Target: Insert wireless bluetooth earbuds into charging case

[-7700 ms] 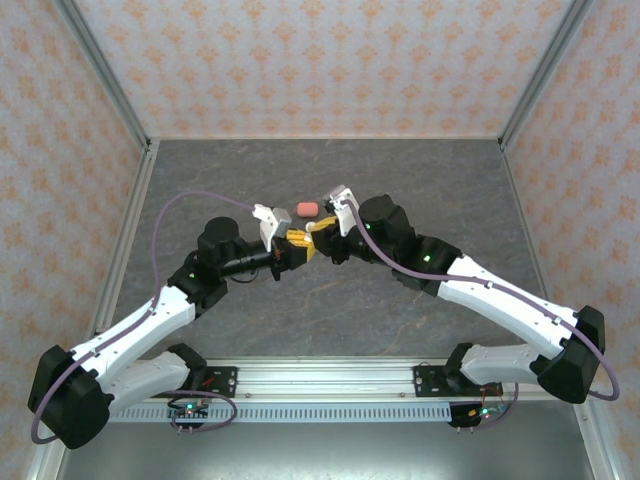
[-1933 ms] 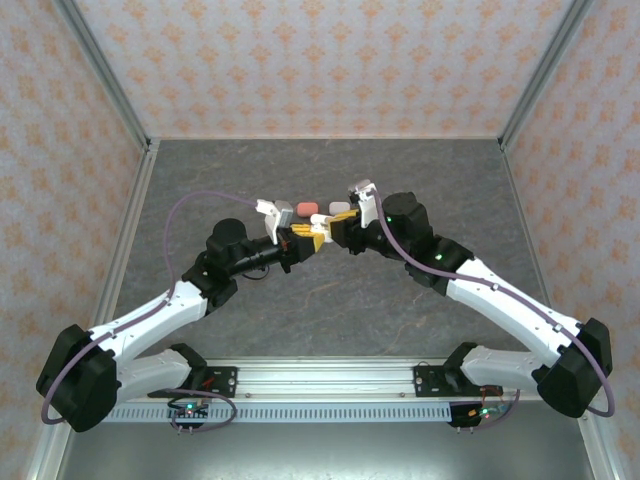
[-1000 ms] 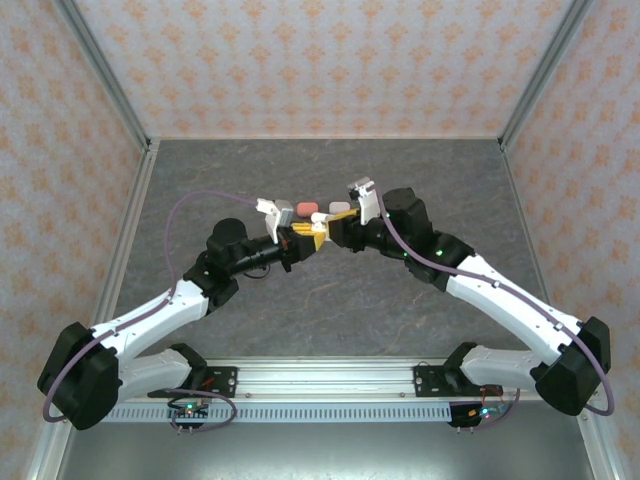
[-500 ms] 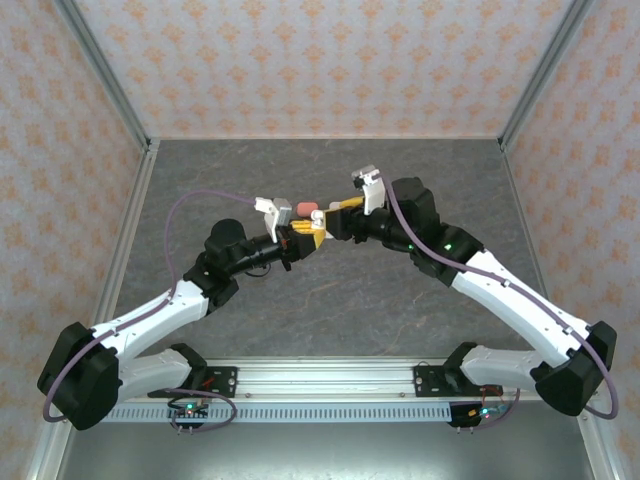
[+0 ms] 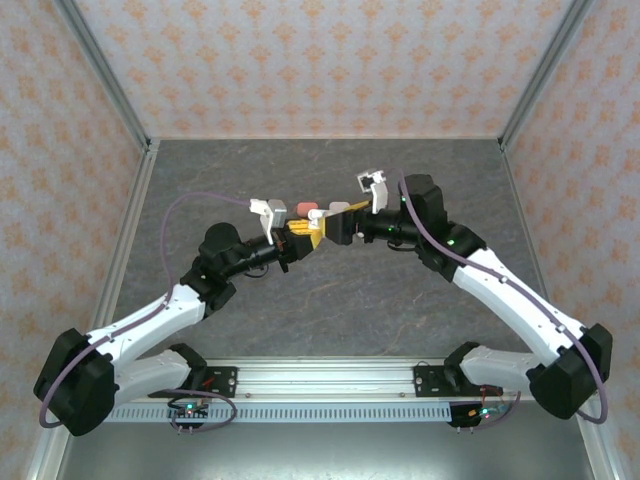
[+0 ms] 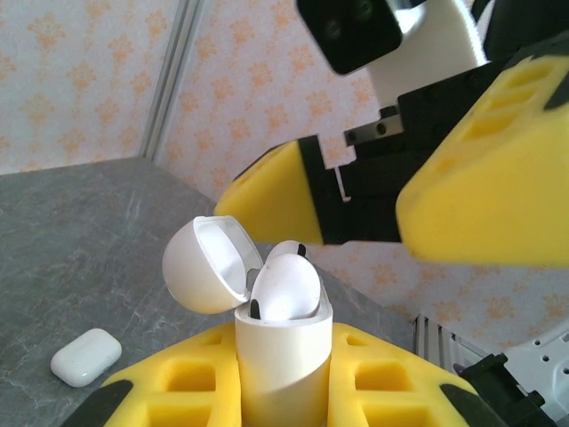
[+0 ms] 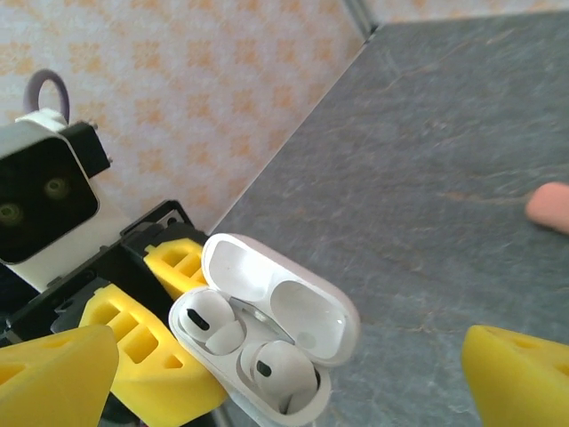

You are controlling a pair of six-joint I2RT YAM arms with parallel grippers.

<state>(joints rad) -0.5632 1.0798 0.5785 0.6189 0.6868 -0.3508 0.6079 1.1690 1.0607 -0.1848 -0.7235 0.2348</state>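
My left gripper (image 6: 283, 396) is shut on a white charging case (image 6: 283, 356), held upright above the table with its lid (image 6: 209, 267) hinged open. Two white earbuds (image 7: 209, 322) (image 7: 276, 369) sit in the case's wells (image 7: 267, 391), heads up. In the top view the case (image 5: 319, 220) is at the table's middle, between both arms. My right gripper (image 7: 289, 356) is open and wide, its yellow fingers (image 6: 280, 191) spread to either side of the case and a little above it, touching nothing. The left fingers (image 7: 156, 356) clamp the case's lower body.
A closed white case (image 6: 86, 356) lies on the grey table beyond the left gripper. A pink rounded piece (image 7: 549, 206) rests on the table; the top view shows a pink case (image 5: 307, 207) just behind the grippers. Patterned walls enclose three sides.
My right gripper has opened wide and drawn back up and to the right, away from the case. The left gripper kept its hold and barely moved.
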